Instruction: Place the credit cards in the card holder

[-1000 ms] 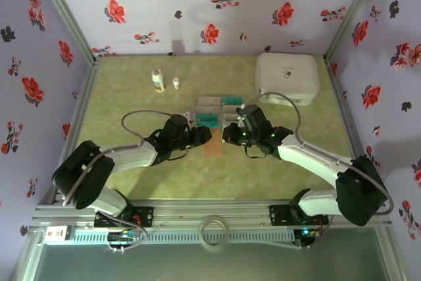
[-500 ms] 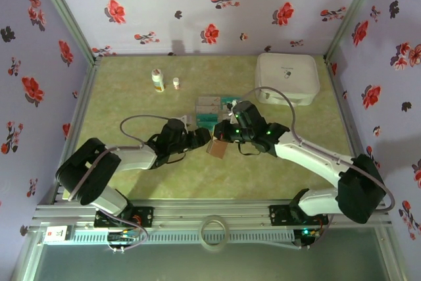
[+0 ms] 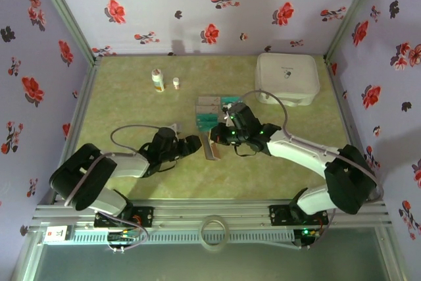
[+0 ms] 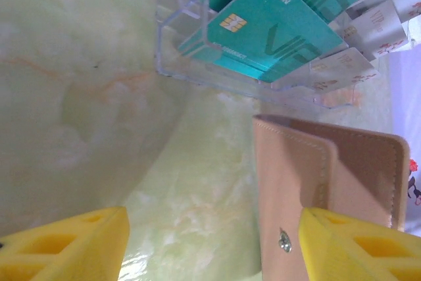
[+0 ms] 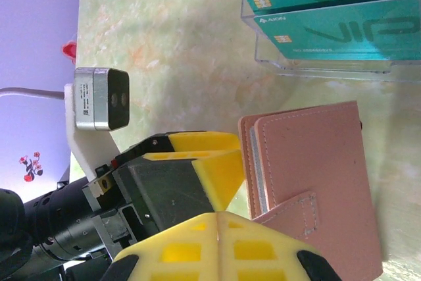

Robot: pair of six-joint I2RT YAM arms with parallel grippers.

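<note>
The card holder (image 3: 212,145) sits near the middle of the green table (image 3: 131,103), between the two grippers. In the top view it is at 6 o'clock from the clear tray (image 3: 202,111) and just beside it. The credit cards (image 3: 212,118) stand in that tray's compartments.

The left gripper (image 3: 195,143) is at 9 o'clock from the holder. In the left wrist view its yellow fingers (image 4: 72,248) are spread wide and nothing is pinched between them. There the card holder (image 4: 309,182) stands tipped up on edge at about 2 o'clock from the gap, beside the right-hand finger, with its snap stud facing sideways. The teal credit cards (image 4: 276,24) lean in the clear tray (image 4: 172,51) at 12 o'clock, and pale cards (image 4: 371,21) stand in the compartments at 2 o'clock.

The right gripper (image 3: 219,135) is at 1 o'clock from the holder in the top view. In the right wrist view its fingers (image 5: 171,255) are pressed together, with nothing seen between them. The pink card holder (image 5: 316,176) is at 1 o'clock from the tips, its strap just beside them, and thin grey edges show between its leaves. The left gripper (image 5: 220,162) reaches the holder's edge from 9 o'clock. Teal credit cards (image 5: 329,37) stand at 12 o'clock.

A white case (image 3: 287,78) rests at 1 o'clock on the table. Two small bottles (image 3: 158,80) stand at 11 o'clock.
</note>
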